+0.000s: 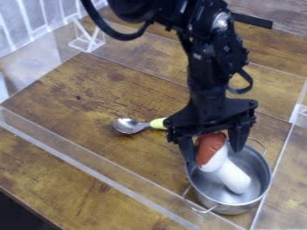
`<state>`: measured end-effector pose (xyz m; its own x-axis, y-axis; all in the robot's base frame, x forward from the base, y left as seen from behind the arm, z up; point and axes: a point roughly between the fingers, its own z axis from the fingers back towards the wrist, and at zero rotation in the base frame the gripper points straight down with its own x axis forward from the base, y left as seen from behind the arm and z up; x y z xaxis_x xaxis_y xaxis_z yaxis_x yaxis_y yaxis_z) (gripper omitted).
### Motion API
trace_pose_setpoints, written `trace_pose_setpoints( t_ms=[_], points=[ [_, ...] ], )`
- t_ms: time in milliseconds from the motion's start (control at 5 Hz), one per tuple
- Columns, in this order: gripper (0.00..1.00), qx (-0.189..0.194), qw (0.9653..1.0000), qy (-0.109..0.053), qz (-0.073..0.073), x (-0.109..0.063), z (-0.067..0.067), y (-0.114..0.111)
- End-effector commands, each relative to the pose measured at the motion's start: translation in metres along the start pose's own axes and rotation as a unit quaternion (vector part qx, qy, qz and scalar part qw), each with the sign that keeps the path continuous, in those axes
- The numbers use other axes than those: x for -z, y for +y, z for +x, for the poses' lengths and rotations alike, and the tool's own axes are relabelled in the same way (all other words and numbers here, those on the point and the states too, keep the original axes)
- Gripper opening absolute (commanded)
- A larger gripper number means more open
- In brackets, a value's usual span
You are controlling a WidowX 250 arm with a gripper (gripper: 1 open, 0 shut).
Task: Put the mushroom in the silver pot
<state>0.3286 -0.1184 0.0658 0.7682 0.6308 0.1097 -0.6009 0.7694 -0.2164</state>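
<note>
— What is your gripper doing?

— My jaws are spread wide and grip nothing. One dark finger hangs on the left of the mushroom's cap, the other on the right, over the silver pot.

— So where is the mushroom?

— Inside the pot. Its reddish-brown cap points up toward my fingers and sits near the pot's back rim, while the thick white stem slants down toward the pot's near side. I cannot tell whether the cap touches either of my fingers.

— And the pot itself?

— It stands upright on the wooden table, near the front right corner, with a thin loop handle showing at its near edge.

— Anything else close by?

— A metal spoon with a yellow-green handle lies flat on the wood to the left of the pot, bowl pointing left, apart from it. Clear plastic walls fence the table.
</note>
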Motion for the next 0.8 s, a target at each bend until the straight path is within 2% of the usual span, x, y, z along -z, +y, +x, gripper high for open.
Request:
trace_pose_setpoints(
  t_ms=[0, 200, 400, 600],
  points=[
    [1.00, 0.000, 0.9991, -0.029, -0.030, -0.035, 0.020, -0.014],
    [1.00, 0.003, 0.9984, -0.042, -0.038, -0.059, 0.038, -0.017],
    [1.00, 0.039, 0.9961, -0.051, -0.060, -0.095, 0.054, -0.013],
    [1.00, 0.108, 0.9890, -0.068, -0.074, -0.096, 0.059, 0.012]
  ],
)
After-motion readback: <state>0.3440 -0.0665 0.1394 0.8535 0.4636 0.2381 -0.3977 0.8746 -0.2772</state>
